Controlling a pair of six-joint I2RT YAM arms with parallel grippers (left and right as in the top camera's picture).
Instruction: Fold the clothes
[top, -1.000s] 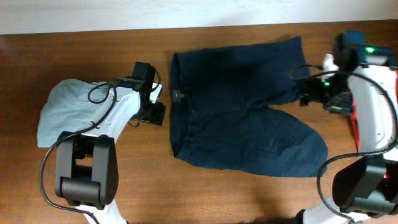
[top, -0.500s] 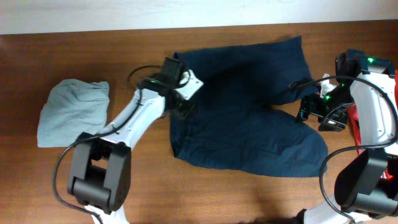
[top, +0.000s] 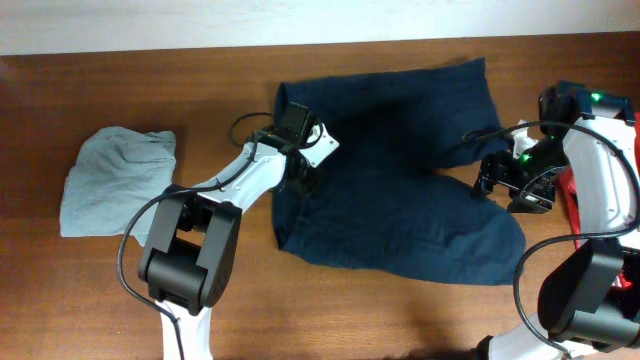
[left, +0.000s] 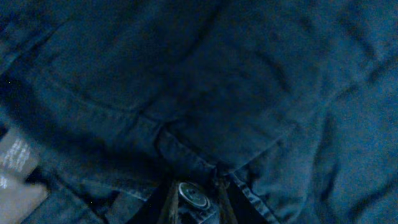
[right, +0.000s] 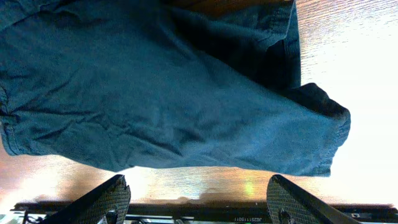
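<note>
The dark navy shorts (top: 390, 170) lie spread flat across the middle of the table, waistband to the left and two wide legs to the right. My left gripper (top: 300, 172) is down on the waistband. In the left wrist view its jaws (left: 194, 204) stand narrow, closing on the fabric round a metal button (left: 193, 196). My right gripper (top: 500, 182) hovers at the crotch side of the lower leg. Its fingers (right: 102, 199) are wide apart with bare table between them, and the shorts' hem (right: 323, 143) lies just ahead.
A pale grey-green garment (top: 115, 180) lies bunched at the left. A strip of red cloth (top: 571, 205) shows under the right arm at the right edge. A white label (left: 15, 177) sits inside the waistband. The wooden table (top: 400, 310) runs in front.
My left arm swung right from beside the grey-green garment onto the shorts' waistband, and its jaws narrowed there. The right gripper shifted slightly toward the lower leg.
</note>
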